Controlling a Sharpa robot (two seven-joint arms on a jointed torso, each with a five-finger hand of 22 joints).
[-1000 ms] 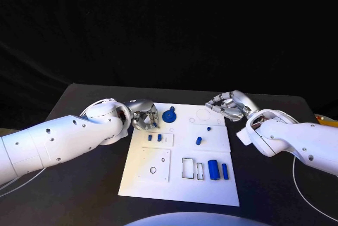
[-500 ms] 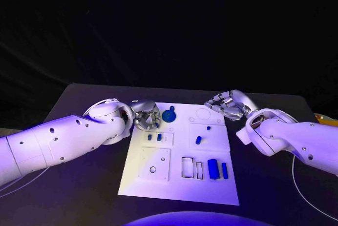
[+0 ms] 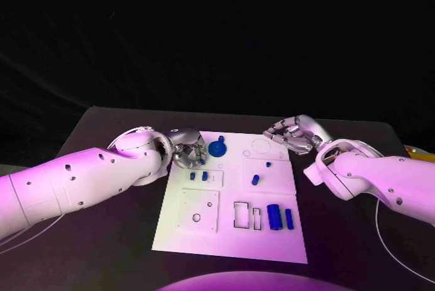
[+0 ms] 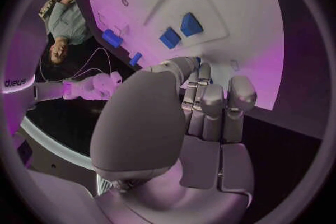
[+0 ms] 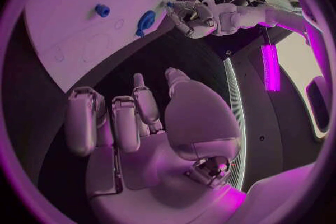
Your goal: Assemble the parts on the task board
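- A black table (image 3: 109, 241) under a dark backdrop carries the white task board (image 3: 231, 241) at its middle, with both arms reaching to the board's far end.
- The left hand (image 3: 188, 151) sits at the board's far left corner with its fingers curled in; whether anything is pinched there cannot be told, and the left wrist view shows a bit of blue at the fingertips.
- The right hand (image 3: 291, 135) hovers at the far right corner, fingers curled toward the palm with nothing in them.
- Just beside the left hand stands a blue round part (image 3: 217, 148); two small blue blocks (image 3: 198, 176) lie just below it on the board.
- Toward the board's middle lie a short blue peg (image 3: 256, 181) and a tiny blue piece (image 3: 268, 164).
- Near the front edge stand a wide blue block (image 3: 274, 217) and a slim blue bar (image 3: 289, 219), beside empty rectangular slots (image 3: 243, 215).
- The parts look like small, rigid, light plastic, probably smooth and easy to slip or tip; a pinch across opposite flat sides, or around the peg's middle, seems the surest hold.
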